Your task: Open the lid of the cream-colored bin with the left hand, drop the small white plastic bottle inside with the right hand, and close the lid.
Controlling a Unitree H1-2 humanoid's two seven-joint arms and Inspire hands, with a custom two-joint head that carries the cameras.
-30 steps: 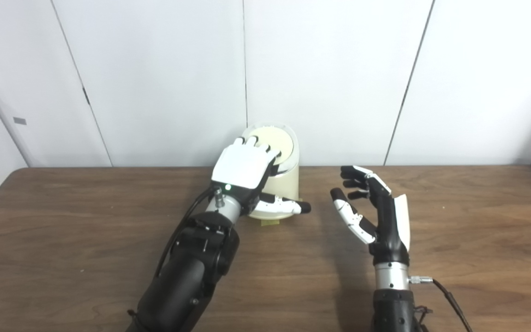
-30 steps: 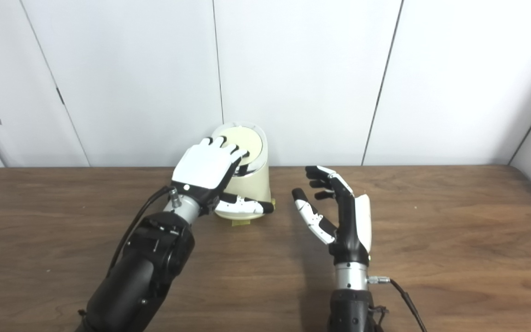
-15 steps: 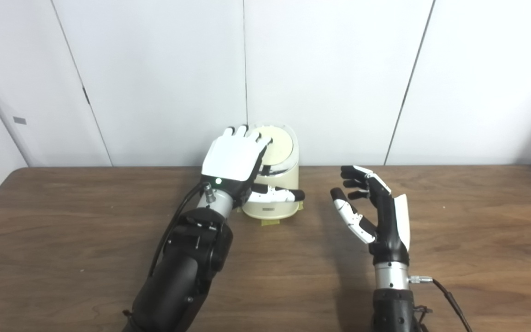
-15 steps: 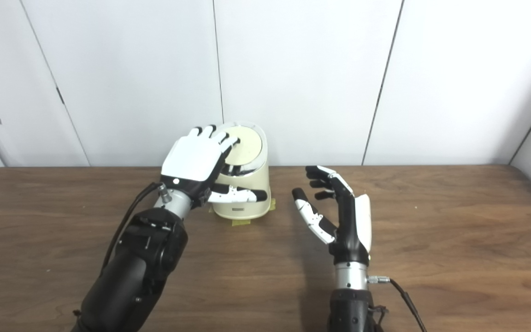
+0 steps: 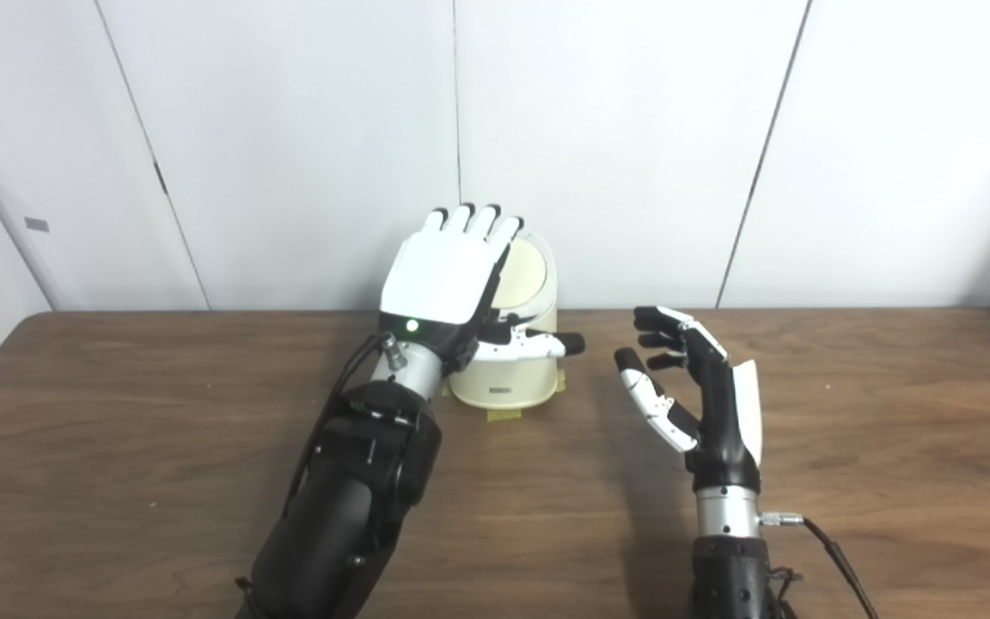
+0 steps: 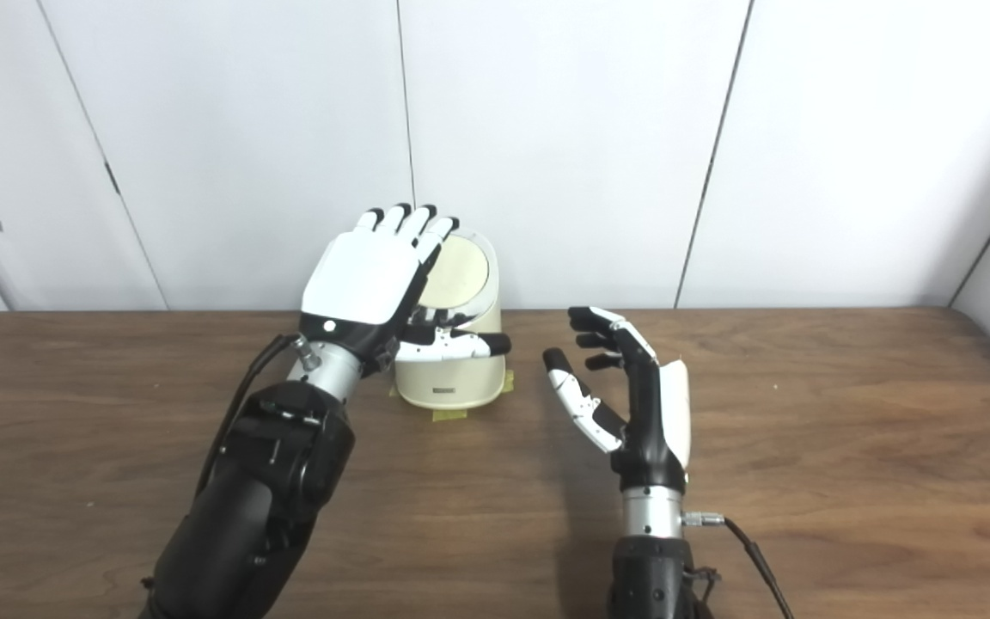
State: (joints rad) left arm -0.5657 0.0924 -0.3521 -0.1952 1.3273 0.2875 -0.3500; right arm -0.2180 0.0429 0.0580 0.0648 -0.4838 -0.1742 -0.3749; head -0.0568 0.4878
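The cream-colored bin (image 5: 508,383) stands at the back middle of the table, near the wall. Its round lid (image 5: 525,271) slants toward me, with a dark gap under its front edge; I cannot tell whether it is latched. My left hand (image 5: 448,275) is open and raised flat in front of the lid's left part, fingers straight up, thumb reaching right across the bin's front. My right hand (image 5: 693,387) is open and empty to the right of the bin, palm facing left. No white bottle is in view.
Yellowish tape (image 5: 504,414) shows under the bin's base. The brown wooden table (image 5: 890,447) stretches left and right of the arms. White wall panels (image 5: 632,129) stand right behind the bin. A cable (image 5: 834,559) trails from the right wrist.
My left hand has lifted off the lid top, and its fingers have straightened upward. The bin's front label has come into view. The right hand has hardly moved.
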